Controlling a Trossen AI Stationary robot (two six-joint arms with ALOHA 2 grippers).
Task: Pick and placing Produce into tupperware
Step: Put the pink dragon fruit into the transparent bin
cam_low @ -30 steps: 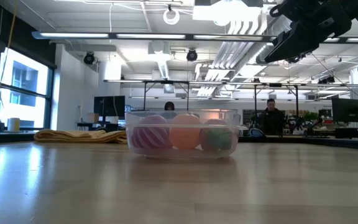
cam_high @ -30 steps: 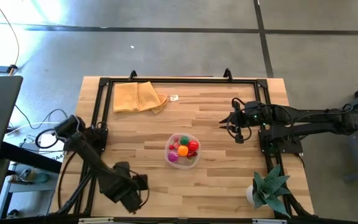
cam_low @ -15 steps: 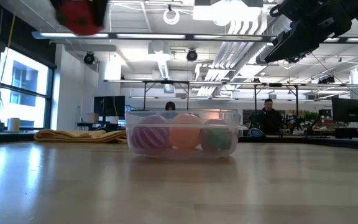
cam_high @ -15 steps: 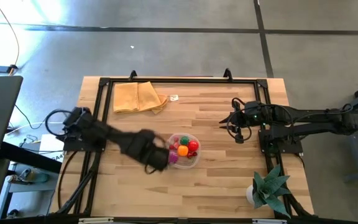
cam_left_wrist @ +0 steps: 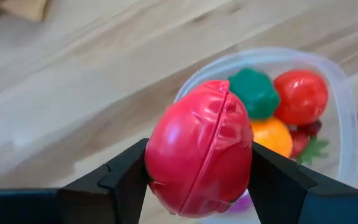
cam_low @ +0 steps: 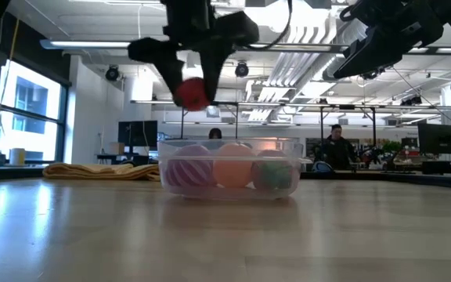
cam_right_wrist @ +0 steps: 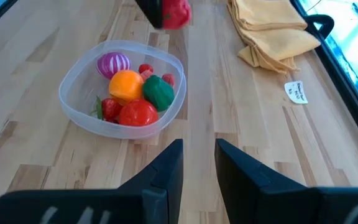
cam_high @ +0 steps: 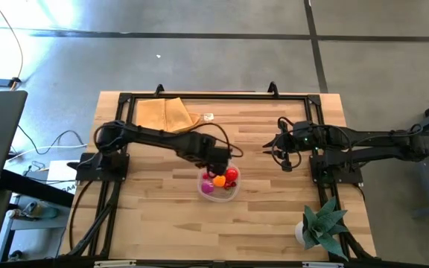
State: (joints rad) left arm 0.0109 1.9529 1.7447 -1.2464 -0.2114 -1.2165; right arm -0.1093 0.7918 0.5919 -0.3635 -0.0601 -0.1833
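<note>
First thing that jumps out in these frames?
The left claw, shut on a big red toy fruit, hangs over the rim of the clear tub at mid-table. The tub holds bright produce: an orange piece, a green one, a red one and a striped magenta one. The right claw waits off to the right, above the table.

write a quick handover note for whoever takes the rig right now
Left gripper: shut on a red toy fruit, held above the tupperware at its rim.
Right gripper: empty, fingers slightly apart, parked above the table's right side.
Done: tupperware mid-table already holds a striped magenta ball, an orange, a green piece, a red tomato and small red bits.
Left: release the red fruit into the tupperware. No other loose produce visible on the table.
</note>
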